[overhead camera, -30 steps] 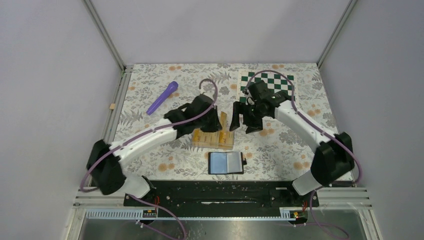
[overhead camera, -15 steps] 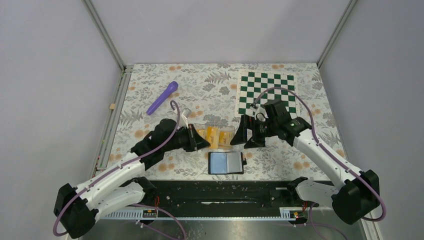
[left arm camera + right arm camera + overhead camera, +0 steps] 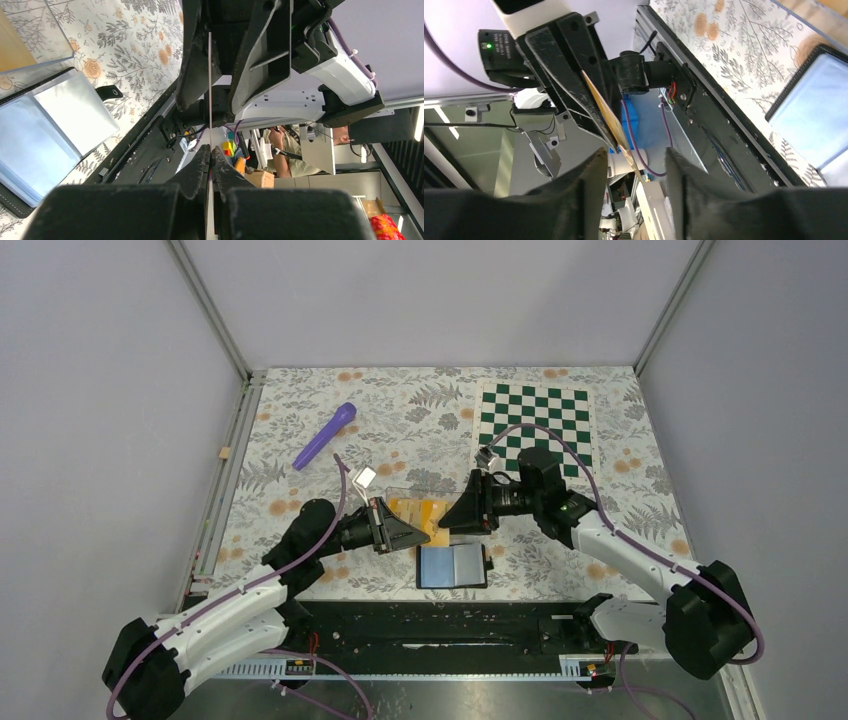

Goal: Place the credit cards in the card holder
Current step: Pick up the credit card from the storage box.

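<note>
You see the wallet (image 3: pixel 452 566) black outside, its open pockets glossy grey-blue. Just beyond it the cards (image 3: pixel 428 510) are yellow-orange, and the card (image 3: pixel 605 116) in the right wrist view is orange too. The cloth (image 3: pixel 400 410) under the wallet is white with grey leaves and orange flowers. Beyond the wallet to its right the chessboard (image 3: pixel 535 425) is checked green and white; beyond it to the left the stick (image 3: pixel 325 435) is purple. The arms (image 3: pixel 235 605) are white with black joints, the cables (image 3: pixel 636 150) purple.

No legible text or markings
</note>
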{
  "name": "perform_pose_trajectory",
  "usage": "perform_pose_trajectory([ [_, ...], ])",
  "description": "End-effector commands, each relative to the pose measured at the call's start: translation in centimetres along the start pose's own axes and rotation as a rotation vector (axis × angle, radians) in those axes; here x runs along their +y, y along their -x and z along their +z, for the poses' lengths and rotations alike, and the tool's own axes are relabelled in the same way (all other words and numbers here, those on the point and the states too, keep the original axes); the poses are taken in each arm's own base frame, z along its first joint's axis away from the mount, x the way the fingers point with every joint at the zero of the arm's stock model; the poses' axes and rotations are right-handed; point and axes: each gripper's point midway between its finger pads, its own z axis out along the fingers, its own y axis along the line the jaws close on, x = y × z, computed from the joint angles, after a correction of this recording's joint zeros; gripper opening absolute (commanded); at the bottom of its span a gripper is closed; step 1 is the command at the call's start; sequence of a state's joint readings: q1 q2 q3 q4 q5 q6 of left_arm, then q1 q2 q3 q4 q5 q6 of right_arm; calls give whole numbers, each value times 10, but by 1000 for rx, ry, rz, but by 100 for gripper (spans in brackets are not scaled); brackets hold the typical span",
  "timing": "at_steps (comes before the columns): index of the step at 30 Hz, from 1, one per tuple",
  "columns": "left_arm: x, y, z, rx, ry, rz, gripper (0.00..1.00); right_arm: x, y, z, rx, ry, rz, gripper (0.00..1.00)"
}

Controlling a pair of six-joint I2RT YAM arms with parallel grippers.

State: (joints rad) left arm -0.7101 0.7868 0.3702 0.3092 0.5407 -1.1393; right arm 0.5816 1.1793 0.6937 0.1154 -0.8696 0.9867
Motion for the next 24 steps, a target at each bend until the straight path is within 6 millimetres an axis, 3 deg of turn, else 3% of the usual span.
perform_pose_trajectory([
  [1, -28, 6, -2, -5, -102, 46, 0, 37, 8, 2, -2, 122, -56, 47],
  [5, -26, 4, -1, 7, -93, 45, 0, 42, 10, 2, -11, 149, -51, 27],
  [8, -20, 3, -1, 14, -71, 46, 0, 43, 9, 2, -8, 160, -55, 0],
  [11, -14, 2, -1, 13, -38, 44, 12, 40, 7, 1, -6, 153, -55, 0],
  [14, -4, 3, -1, 4, 6, 43, 37, 34, 6, 0, -19, 124, -57, 0],
  [16, 4, 5, -1, -12, 49, 42, 45, 26, 5, -1, -29, 82, -57, 0],
  [19, 23, 6, -1, -18, 136, 30, 48, -1, 8, -8, -69, -48, -32, 0],
  [24, 67, 2, 4, 53, 343, 44, 45, -48, 22, -42, -196, -196, 85, 0],
])
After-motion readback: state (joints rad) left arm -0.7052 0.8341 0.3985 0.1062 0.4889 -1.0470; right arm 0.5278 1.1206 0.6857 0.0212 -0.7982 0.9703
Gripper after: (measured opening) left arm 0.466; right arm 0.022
